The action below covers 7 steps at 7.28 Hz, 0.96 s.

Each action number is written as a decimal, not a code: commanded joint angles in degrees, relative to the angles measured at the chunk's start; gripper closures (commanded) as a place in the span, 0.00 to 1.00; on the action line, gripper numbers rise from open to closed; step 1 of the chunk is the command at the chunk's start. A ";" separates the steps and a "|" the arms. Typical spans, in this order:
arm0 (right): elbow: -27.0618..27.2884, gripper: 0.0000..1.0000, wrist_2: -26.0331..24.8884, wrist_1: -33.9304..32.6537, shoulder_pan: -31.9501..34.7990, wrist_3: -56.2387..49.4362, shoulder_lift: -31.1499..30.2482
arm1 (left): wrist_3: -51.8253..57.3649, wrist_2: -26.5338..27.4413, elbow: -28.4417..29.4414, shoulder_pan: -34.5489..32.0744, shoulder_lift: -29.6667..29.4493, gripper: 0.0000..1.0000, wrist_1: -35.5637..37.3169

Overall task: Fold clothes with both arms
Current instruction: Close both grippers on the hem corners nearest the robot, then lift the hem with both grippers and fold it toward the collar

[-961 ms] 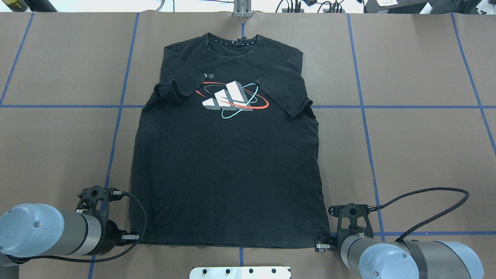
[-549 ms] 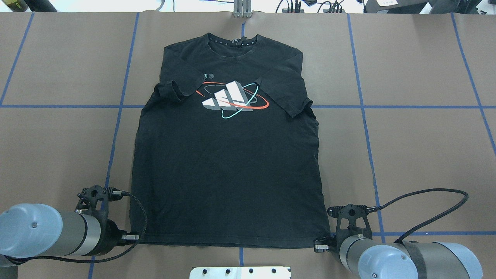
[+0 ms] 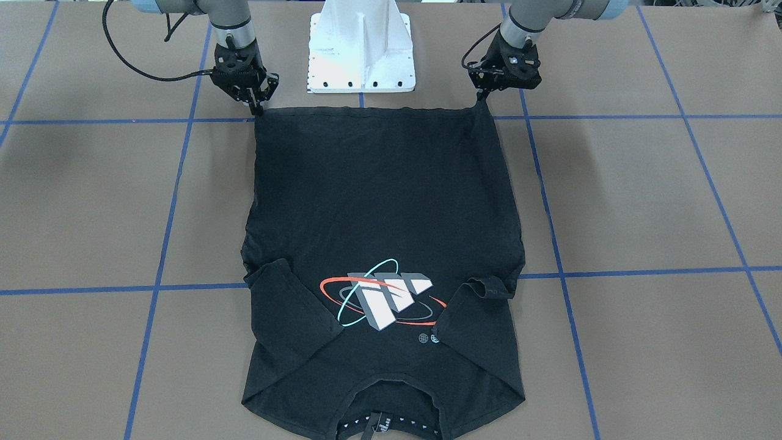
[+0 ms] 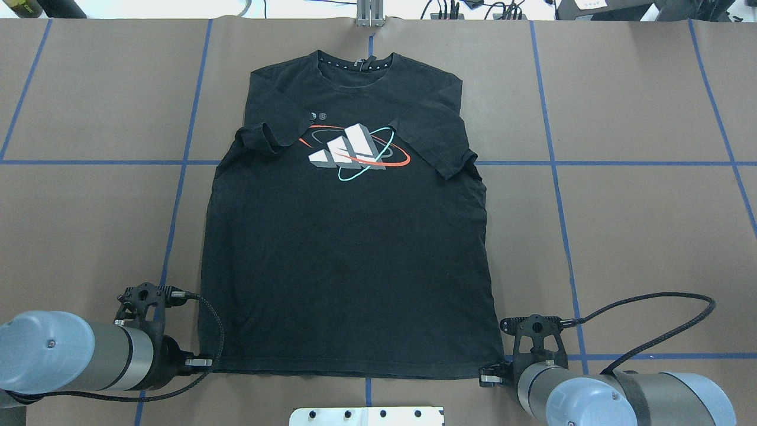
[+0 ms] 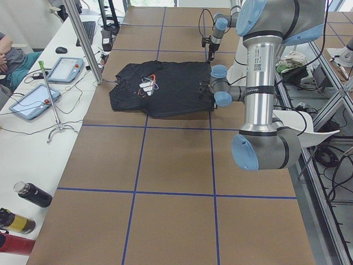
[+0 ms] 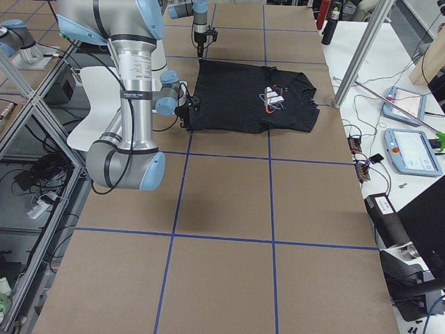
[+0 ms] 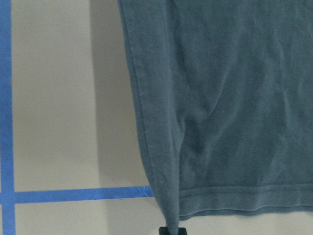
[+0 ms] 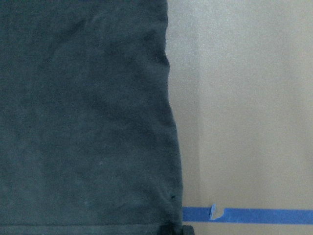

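- Table (image 4: 650, 236): covered in brown paper and marked by blue tape lines (image 4: 621, 163) into a grid of large rectangles.
- T-shirt (image 4: 349, 266): black, spread print-up at mid-table. Its neckline is at the far edge, its hem is near the robot's edge, and both sleeves are folded inward.
- White pedestal base (image 3: 361, 49): at the middle of the robot's edge, just beside the hem.

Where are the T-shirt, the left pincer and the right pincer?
T-shirt (image 4: 349, 266), overhead view, plain front below the print.
left pincer (image 3: 481, 99), front-facing view, fingertips at the hem corner.
right pincer (image 3: 254, 107), front-facing view, fingertips at the other hem corner.
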 commanded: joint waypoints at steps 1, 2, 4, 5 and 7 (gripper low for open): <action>0.39 1.00 -0.22 0.00 0.03 0.92 0.06 | 0.02 0.00 -0.31 0.00 0.00 1.00 0.00; 1.87 1.00 0.39 0.00 0.99 0.83 0.06 | 0.02 0.00 -0.83 -0.17 0.00 1.00 0.00; 8.89 1.00 9.47 -2.00 6.59 0.22 -0.90 | 0.80 -8.20 -8.25 -0.96 -0.17 1.00 8.72; 12.66 1.00 14.50 -4.98 8.27 -0.05 -0.99 | 1.94 -10.61 -13.79 -2.01 -0.26 1.00 13.49; 22.75 1.00 25.83 -6.67 8.91 -2.07 -4.14 | 3.09 -17.36 -19.18 -4.03 0.00 1.00 14.50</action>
